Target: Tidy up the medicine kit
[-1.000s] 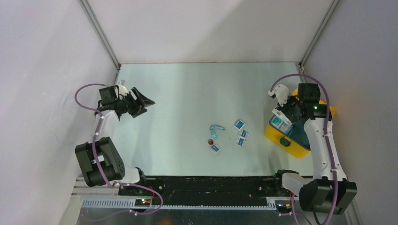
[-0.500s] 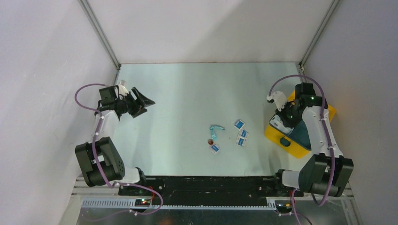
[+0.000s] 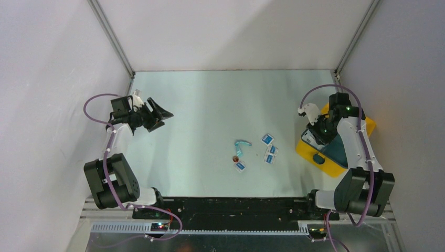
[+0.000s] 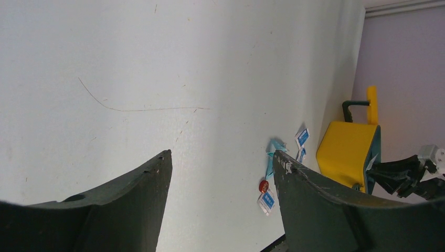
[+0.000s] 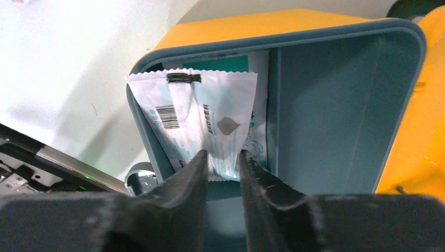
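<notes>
Right claw (image 5: 223, 157) hangs over the open medicine kit (image 5: 262, 23), slightly parted around a white packet (image 5: 210, 115) (grip unclear).

Loose stuff on the table (image 3: 210, 105): little blue-and-white packets (image 3: 272, 149), a teal strip (image 3: 241, 143) and a tiny red thing (image 3: 235, 158), nearer the right jaws, well apart from the left jaws. A white barcoded pouch (image 5: 204, 121) sits at the right jaws' tips.
</notes>
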Tool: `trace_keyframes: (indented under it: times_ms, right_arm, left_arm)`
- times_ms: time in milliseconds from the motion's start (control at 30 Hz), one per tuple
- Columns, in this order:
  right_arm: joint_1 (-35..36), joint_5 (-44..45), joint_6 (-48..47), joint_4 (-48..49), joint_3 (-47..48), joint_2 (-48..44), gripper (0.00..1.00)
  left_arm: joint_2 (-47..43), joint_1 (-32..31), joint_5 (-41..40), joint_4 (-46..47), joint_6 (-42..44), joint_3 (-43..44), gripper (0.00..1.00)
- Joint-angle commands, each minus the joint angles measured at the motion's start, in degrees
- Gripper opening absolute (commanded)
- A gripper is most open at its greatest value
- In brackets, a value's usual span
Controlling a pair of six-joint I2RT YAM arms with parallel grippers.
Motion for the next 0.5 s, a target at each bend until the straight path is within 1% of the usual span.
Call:
trace_keyframes:
  times_ms: [0,67,233,467]
  right_arm:
    - [-0.4,0.6,0.3,1.5,1.9,-2.9,0.40]
    - [-0.5,0.5,0.9,2.2,1.9,-3.2,0.42]
    - [-0.5,-0.5,1.8,3.1,2.6,-3.0,0.42]
    - [-0.5,-4.7,5.8,7.0,3.0,-2.2,0.42]
  left_arm:
    - [0.1,0.3,1.0,1.0,0.4,2.3,0.75]
    - [0.0,0.3,1.0,1.0,0.5,2.2,0.75]
    - [-0.3,0.3,1.0,1.0,0.5,2.1,0.75]
    - [0.1,0.3,1.0,1.0,0.4,2.2,0.75]
